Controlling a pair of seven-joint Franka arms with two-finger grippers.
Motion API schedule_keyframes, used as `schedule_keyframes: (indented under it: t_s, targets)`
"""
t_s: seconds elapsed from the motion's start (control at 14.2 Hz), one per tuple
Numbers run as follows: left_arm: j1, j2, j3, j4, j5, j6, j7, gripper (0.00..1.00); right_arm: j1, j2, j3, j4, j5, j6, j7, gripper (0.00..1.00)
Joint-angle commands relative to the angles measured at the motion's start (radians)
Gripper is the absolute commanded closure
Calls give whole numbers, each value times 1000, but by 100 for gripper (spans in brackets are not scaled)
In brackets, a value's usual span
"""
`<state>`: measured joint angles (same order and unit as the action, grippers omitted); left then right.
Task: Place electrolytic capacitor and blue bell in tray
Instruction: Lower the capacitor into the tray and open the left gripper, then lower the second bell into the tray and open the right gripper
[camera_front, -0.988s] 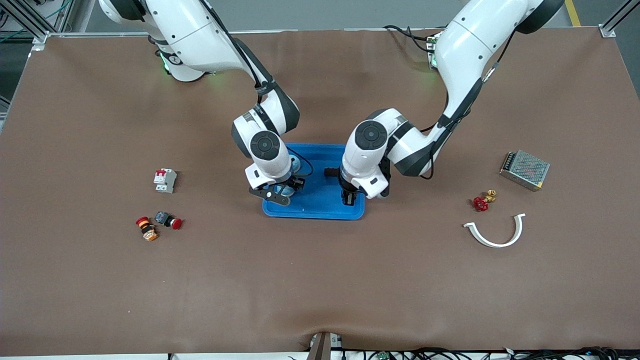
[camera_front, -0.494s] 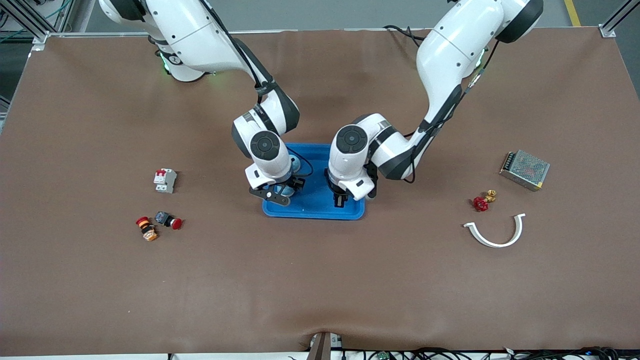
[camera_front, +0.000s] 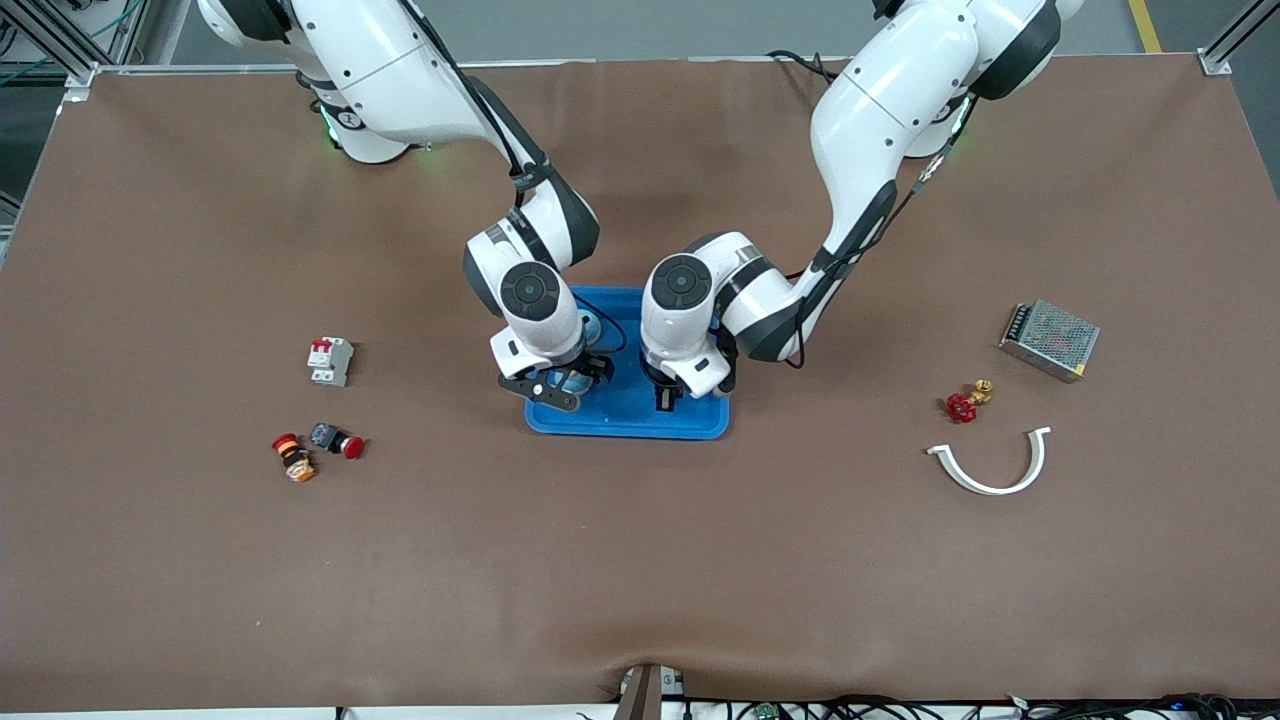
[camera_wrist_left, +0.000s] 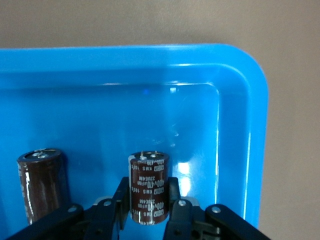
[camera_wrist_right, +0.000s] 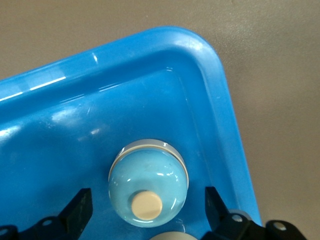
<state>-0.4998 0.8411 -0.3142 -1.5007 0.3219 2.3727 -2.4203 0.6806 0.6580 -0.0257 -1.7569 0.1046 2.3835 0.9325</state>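
Blue bell (camera_wrist_right: 148, 185) sits in the tray (camera_front: 690, 428) between the right gripper's (camera_wrist_right: 147, 210) parted fingers, while the left gripper (camera_wrist_left: 148, 210), over the tray, clamps an electrolytic capacitor (camera_wrist_left: 148, 187) lying on its side.

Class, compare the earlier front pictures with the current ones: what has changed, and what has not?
The left gripper, shut on the capacitor, moved across the tray toward the right arm's end. The right gripper has opened, letting go of the blue bell in the tray. The parts on the table stayed put.
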Motion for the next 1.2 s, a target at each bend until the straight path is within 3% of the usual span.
schedule_keyframes:
  t_s: [0.0,0.28,0.63,0.71,0.78,0.99,1.13]
  targets:
    - [-39,15,30,34,-4,-20,-16,100,-3,-9,1,17,4,-20,3,0]
    - [-57,18,47,33,-4,-20,-22,100,-35,-99,3,11,6,-151,-64,0]
    - [-57,18,47,33,-1,-20,-16,100,-99,-344,3,-91,7,-332,-294,0]
    - [-57,18,47,33,-1,-20,-8,83,-127,-403,3,-122,7,-363,-360,0]
    - [-56,18,47,33,0,-20,-5,1,-159,-461,3,-154,7,-394,-430,0]
    - [-51,9,47,33,2,-21,9,0,-211,-627,-2,-251,4,-441,-570,0]
    - [-46,-2,47,33,3,-33,12,0,-283,-694,-2,-254,-3,-513,-677,0]
